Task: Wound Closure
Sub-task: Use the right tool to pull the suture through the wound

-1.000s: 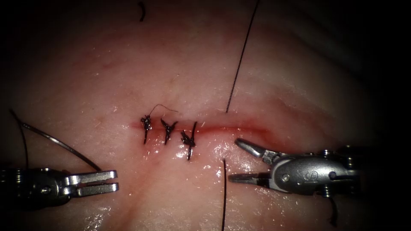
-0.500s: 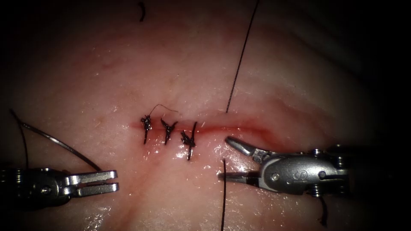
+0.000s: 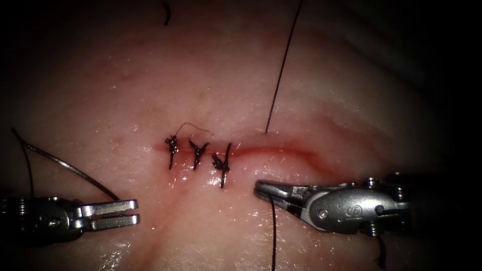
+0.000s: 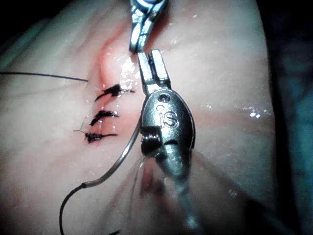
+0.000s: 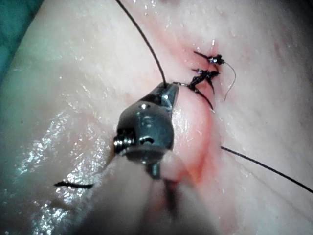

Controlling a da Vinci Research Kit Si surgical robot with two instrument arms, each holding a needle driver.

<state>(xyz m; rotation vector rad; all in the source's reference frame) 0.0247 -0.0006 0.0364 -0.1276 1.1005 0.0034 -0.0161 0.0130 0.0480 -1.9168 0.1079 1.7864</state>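
Landmark: the cut [image 3: 271,149] in the tissue [image 3: 211,75], running across the endoscope view. Three dark stitches [image 3: 197,153] cross its left part; the right part is not stitched, with red fluid [image 3: 291,150] along it.

Right tool [image 3: 261,189] sits just below the cut, right of the third stitch. Its jaws have closed since a second ago, when they stood wide apart, and now clamp the thread [image 3: 273,231] where it comes out of the tissue; that strand hangs down from them and is cut off at the frame edge. A second strand rises from the cut's upper edge and leaves at the top.

Left tool [image 3: 134,213] lies well left of and below the cut, jaws slightly parted with a visible gap, holding nothing between the tips. The needle [image 3: 70,169] arcs beside it, clear of the tissue; its near end disappears behind the tool, so the contact is hard to make out. In the left wrist view the needle [image 4: 117,164] curves past the wrist.
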